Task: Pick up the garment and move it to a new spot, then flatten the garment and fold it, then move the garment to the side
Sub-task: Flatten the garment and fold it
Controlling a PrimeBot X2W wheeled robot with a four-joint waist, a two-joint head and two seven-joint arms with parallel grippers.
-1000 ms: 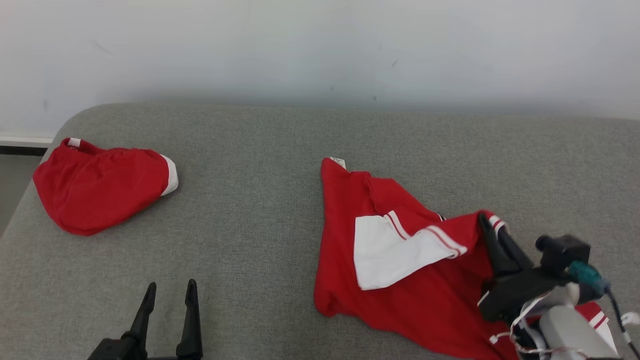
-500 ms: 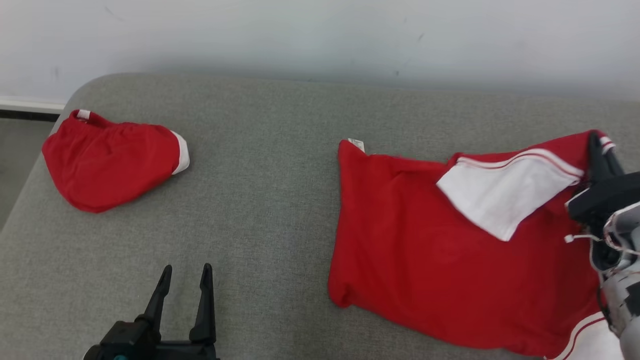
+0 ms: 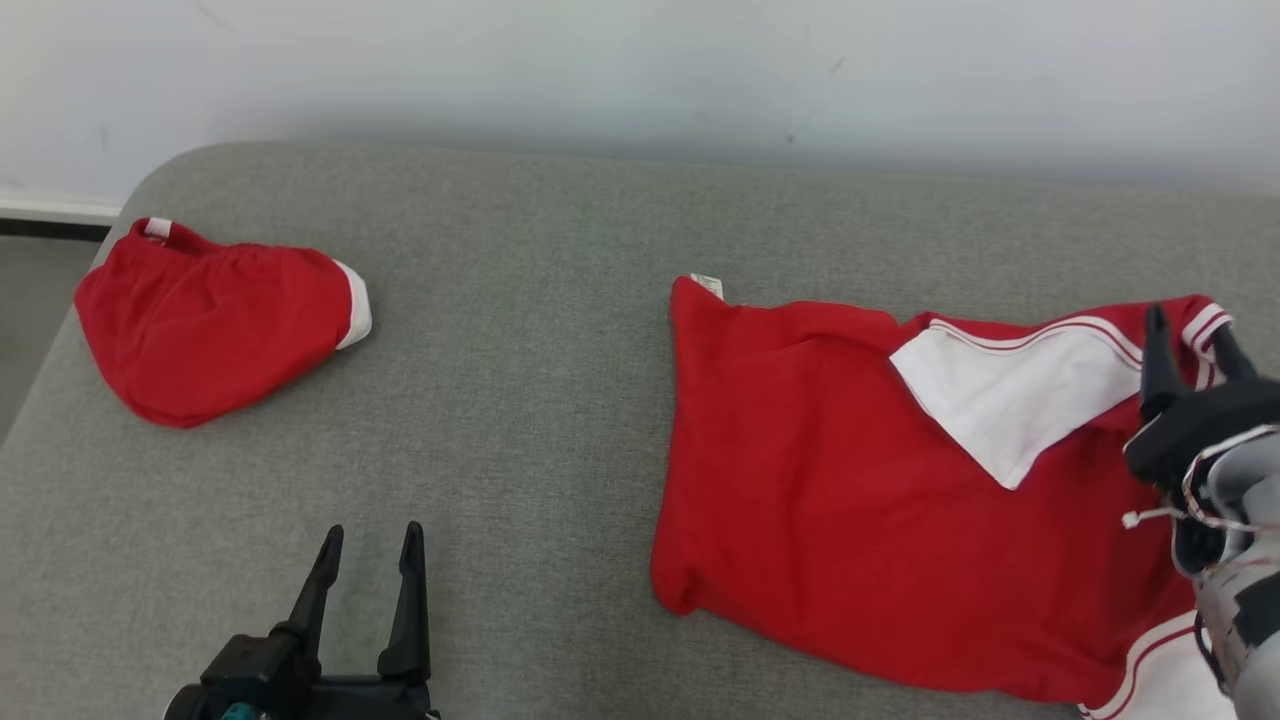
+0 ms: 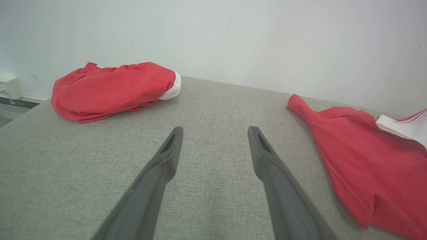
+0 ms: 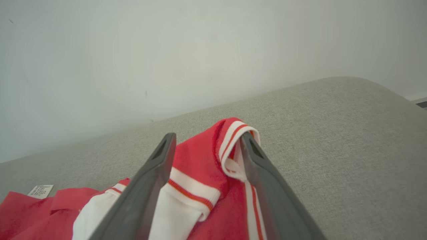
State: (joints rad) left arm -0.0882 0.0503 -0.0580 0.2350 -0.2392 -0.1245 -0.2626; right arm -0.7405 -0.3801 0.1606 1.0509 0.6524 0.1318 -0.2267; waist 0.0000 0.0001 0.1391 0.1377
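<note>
The garment (image 3: pixel 880 520) is a red shirt with white panels and striped trim, spread on the right half of the grey padded surface (image 3: pixel 520 400). A white panel (image 3: pixel 1010 400) is folded over its upper right. My right gripper (image 3: pixel 1188 330) stands open at the garment's far right corner. In the right wrist view the striped corner (image 5: pixel 230 146) lies loose between the spread fingers of the right gripper (image 5: pixel 207 138), touching the right one. Near the front edge, my left gripper (image 3: pixel 372 540) is open over bare surface, left of the garment (image 4: pixel 367 170), with nothing between the fingers of the left gripper (image 4: pixel 215 133).
A second red garment (image 3: pixel 210 335), bunched with a white cuff, lies at the far left corner of the surface, also seen as a red garment (image 4: pixel 113 90) ahead of the left gripper. A pale wall (image 3: pixel 640 70) runs behind. The surface's rounded left edge drops to the floor (image 3: pixel 30 290).
The right gripper dragged the garment's striped corner right and back, spreading the crumpled cloth out, then its fingers opened off the corner. The camera shifted a little. The left gripper stayed put.
</note>
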